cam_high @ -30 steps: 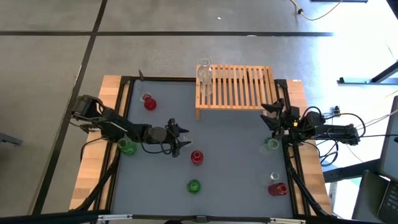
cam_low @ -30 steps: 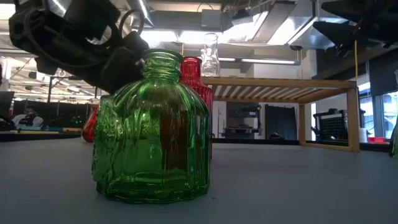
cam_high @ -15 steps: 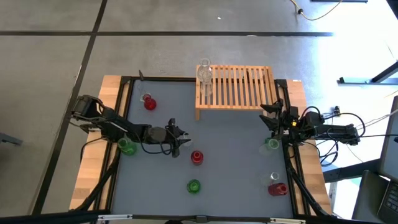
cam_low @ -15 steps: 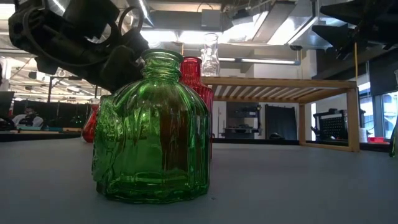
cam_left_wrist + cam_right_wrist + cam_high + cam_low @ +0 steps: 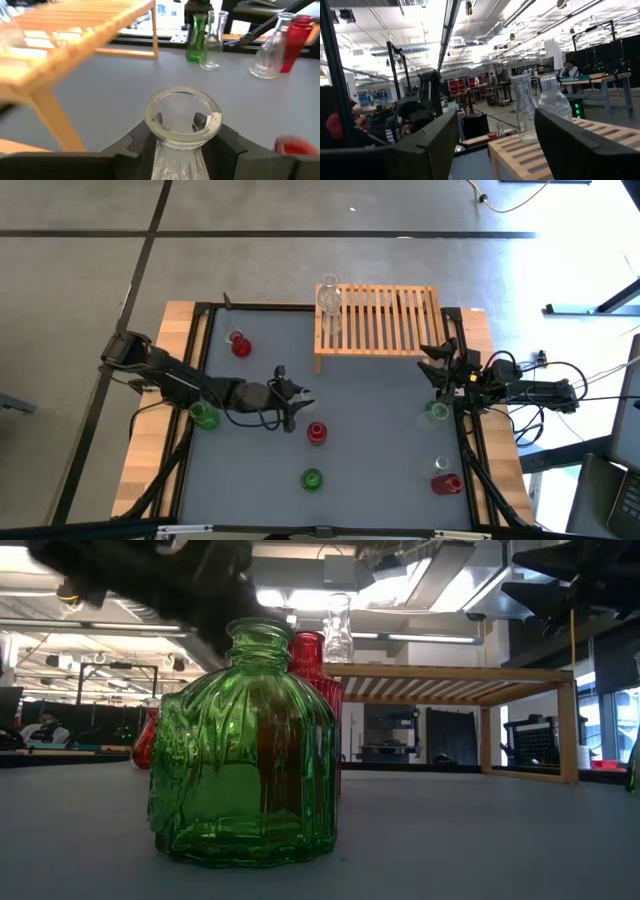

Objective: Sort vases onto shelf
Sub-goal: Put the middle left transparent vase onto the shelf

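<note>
The left end effector (image 5: 182, 142) grips one clear vase (image 5: 181, 125) above the surface (image 5: 380, 440). The right end effector (image 5: 437, 367) hangs open. Two clear vases (image 5: 328, 297) stand on the shelf (image 5: 385, 320).

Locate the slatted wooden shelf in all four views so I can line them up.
High view: shelf, upper centre.
Low view: shelf, right of centre, behind the green vase.
Left wrist view: shelf, upper left, tilted in the picture.
Right wrist view: shelf, lower middle, partly hidden.
Shared landmark: the clear vases standing on the shelf's corner.
</note>
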Motion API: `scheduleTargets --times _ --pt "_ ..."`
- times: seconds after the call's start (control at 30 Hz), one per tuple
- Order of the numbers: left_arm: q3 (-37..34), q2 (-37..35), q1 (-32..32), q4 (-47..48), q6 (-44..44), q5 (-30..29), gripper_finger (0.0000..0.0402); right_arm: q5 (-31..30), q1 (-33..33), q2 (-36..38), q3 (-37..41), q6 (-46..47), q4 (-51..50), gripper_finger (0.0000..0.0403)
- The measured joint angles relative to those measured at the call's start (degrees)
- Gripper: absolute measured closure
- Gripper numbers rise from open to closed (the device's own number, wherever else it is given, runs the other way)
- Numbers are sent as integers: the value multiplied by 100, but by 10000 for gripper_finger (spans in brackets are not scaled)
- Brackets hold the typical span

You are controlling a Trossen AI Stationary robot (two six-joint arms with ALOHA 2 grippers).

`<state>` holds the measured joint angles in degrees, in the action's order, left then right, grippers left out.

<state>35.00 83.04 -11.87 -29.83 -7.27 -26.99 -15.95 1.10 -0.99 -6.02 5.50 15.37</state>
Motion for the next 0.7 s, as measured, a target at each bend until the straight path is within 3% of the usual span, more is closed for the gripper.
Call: scheduleTargets --times 0.17,0.4,0.7 --pt "1095 19 21 921 668 -258 273 -11 0 2 0 4 6 152" --pt "2381 34 306 1459 1408 -246 272 -55 0 1 0 -9 94 152" --pt "2859 29 1285 1457 1549 324 271 -161 0 1 0 -154 125 152"
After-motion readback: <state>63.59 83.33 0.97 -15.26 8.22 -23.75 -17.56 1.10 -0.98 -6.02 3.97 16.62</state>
